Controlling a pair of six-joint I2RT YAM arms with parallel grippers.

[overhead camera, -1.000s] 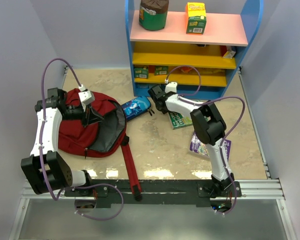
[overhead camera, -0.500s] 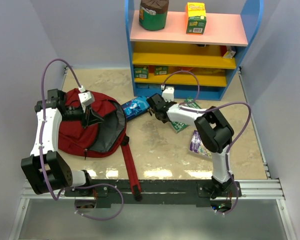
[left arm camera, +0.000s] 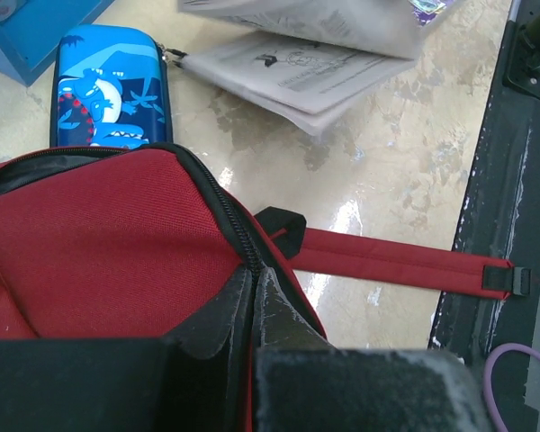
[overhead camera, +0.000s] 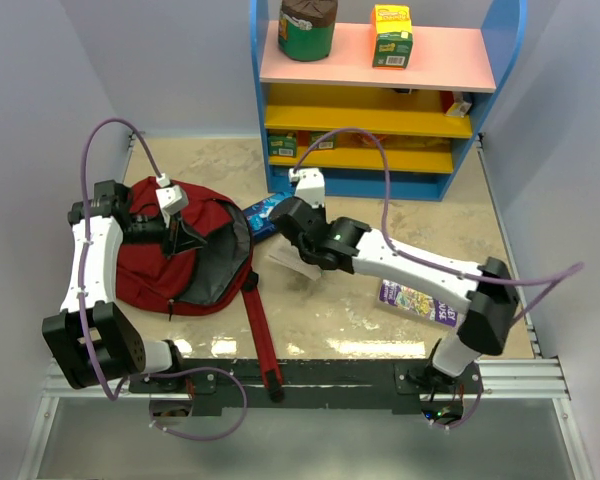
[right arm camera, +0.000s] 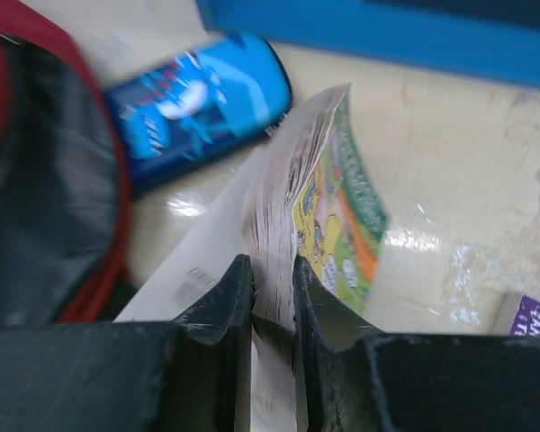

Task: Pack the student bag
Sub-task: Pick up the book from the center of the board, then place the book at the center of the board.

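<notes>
The student bag lies at nine o'clock on the counter, its mouth gaping toward three o'clock. The left tool is pinched together on the zipper edge, holding it open. No item shows inside. At one o'clock off the mouth lies a blue pencil case. The right tool is clamped on a green-covered activity book, beside the mouth, not in. A purple book waits at four o'clock. Packing looks barely begun.
</notes>
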